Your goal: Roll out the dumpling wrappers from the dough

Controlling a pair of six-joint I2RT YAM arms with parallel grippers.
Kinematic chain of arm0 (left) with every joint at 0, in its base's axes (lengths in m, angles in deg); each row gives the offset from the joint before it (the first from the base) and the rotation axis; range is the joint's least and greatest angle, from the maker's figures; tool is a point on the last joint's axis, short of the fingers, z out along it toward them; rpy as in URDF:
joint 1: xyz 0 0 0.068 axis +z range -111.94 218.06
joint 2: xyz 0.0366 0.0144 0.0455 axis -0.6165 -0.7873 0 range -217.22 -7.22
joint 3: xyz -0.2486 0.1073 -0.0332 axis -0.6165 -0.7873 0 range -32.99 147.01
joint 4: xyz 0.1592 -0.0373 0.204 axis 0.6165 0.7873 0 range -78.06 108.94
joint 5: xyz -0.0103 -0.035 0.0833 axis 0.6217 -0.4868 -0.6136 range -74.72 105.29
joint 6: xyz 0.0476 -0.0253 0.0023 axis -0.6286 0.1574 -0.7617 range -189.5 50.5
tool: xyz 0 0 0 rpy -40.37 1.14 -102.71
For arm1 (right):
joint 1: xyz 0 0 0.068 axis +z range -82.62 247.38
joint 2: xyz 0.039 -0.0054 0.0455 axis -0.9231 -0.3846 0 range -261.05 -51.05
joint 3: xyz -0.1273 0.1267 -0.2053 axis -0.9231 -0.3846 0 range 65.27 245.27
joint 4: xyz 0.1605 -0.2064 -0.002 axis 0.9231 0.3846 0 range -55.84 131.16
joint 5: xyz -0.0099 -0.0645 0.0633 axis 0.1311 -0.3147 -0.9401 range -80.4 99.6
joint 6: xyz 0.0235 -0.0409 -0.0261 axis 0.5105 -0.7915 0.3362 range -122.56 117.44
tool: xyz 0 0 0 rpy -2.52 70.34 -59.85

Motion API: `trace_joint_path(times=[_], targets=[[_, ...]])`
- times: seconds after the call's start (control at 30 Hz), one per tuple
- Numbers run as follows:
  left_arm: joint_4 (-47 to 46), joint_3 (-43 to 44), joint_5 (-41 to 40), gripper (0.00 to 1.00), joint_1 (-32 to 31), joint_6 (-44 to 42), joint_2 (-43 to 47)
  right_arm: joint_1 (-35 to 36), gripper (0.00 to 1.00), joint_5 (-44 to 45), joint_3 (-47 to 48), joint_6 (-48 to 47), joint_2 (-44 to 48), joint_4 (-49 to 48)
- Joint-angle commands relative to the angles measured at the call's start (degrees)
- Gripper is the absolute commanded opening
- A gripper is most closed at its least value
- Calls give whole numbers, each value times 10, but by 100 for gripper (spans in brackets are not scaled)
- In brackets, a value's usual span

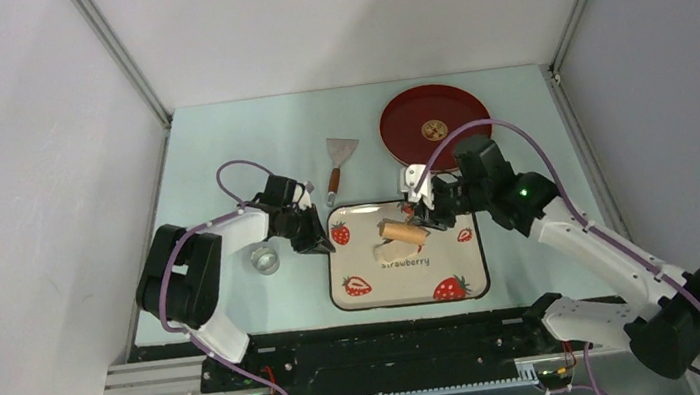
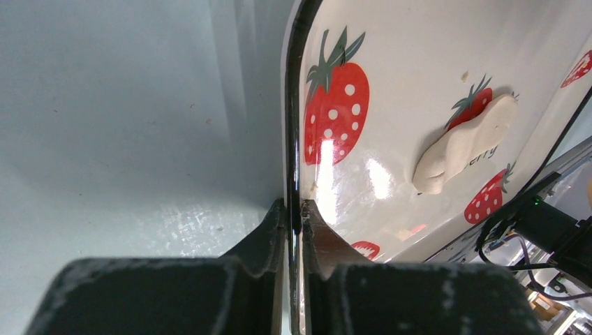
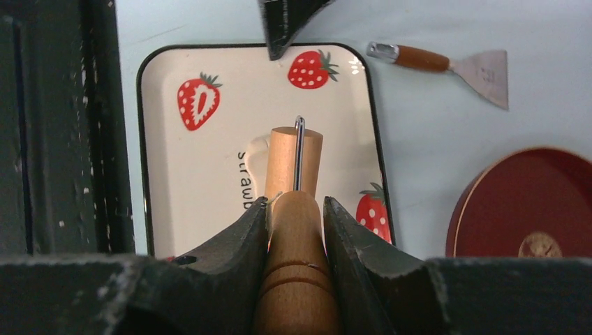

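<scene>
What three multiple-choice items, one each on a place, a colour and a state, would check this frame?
1. Where is the dough? A in a bowl; B on the tray; C in a cup.
2. What colour is the plate? A red; B blue; C white.
3. What are the right jaws doing? A hanging open; B gripping dough; C gripping the pin.
Key: 1 B, it lies on the tray's printed face. 2 A, it shows dark red from above. 3 C, the right wrist view shows them closed on the pin's handle.
</scene>
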Motion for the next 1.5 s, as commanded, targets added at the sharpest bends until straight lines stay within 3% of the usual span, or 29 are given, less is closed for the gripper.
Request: trace_joint_path(times=[0.0,0.2,0.57,1.03,1.47], targets=[[46,-7,-85,0,2,-45,-23,-3,0,-96,82,-162,-44,85],[46,-7,-84,0,2,-46,-24,44,0,-49,155,-229,-132,173],[48,-5,-86,0,2,-48,-26,78,0,12,173,-298,-224,177],[48,-3,-82,0,2,-49,-30,97,0,20,172,-294,-253,134],[48,-3,-81,0,2,-49,-33,110,0,35,188,-268,-233,156]])
